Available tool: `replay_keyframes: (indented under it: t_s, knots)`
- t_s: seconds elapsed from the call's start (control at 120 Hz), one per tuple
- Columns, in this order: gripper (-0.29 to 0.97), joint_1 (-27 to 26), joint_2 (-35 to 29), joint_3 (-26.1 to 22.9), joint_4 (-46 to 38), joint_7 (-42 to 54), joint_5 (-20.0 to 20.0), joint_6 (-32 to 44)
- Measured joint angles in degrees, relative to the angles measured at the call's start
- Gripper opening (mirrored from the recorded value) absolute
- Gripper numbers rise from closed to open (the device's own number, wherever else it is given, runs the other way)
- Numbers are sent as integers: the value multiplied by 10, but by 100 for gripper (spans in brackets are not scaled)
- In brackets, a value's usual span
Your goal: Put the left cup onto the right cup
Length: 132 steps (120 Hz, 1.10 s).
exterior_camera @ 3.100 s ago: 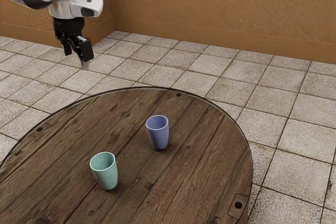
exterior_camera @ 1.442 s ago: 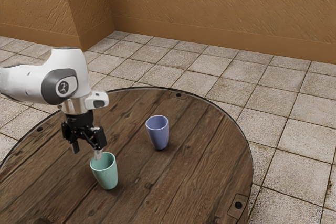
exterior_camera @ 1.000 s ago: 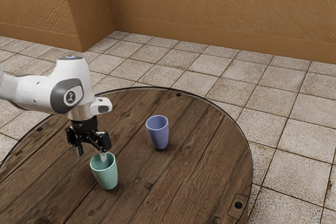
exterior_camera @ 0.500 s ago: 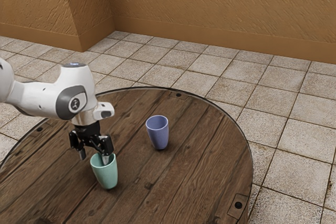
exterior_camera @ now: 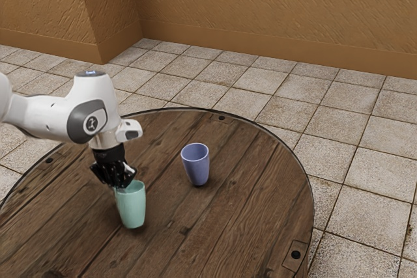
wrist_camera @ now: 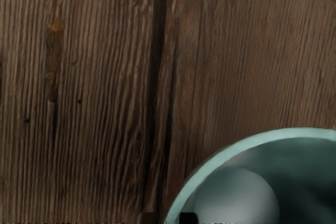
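The mint-green cup (exterior_camera: 133, 206) is held upright just above the round wooden table (exterior_camera: 241, 219), toward the exterior view's left. My gripper (exterior_camera: 122, 184) points down at its rim on the arm's side and is shut on the cup's wall, one finger inside and one outside. The lavender cup (exterior_camera: 196, 163) stands upright further to the exterior view's right and further back, apart from the hand. In the wrist view the green cup's rim (wrist_camera: 236, 149) and hollow inside lie right under the hand, over the dark planks (wrist_camera: 94, 93).
The table's edge (exterior_camera: 311, 208) curves round at the exterior view's right, with a metal bracket (exterior_camera: 294, 254) on its side. Tiled floor (exterior_camera: 365, 141) and an orange wall (exterior_camera: 273, 4) lie beyond. Bare planks separate the two cups.
My hand came down from high at the upper left to the green cup, dropped over its rim and shut its fingers on it. The cup now sits slightly higher and more rightward.
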Motion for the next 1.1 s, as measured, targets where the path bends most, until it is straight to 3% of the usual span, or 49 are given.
replay_keyframes:
  t_s: [0.45,0.6,0.875,1.1]
  knots:
    - [-10,-13,-24,-28,9,-27,4,-11]
    - [-10,-15,-36,-38,45,-35,6,-12]
    - [-11,-12,-50,-59,116,-46,50,-13]
    - [-11,-15,-45,-65,176,-53,52,-30]
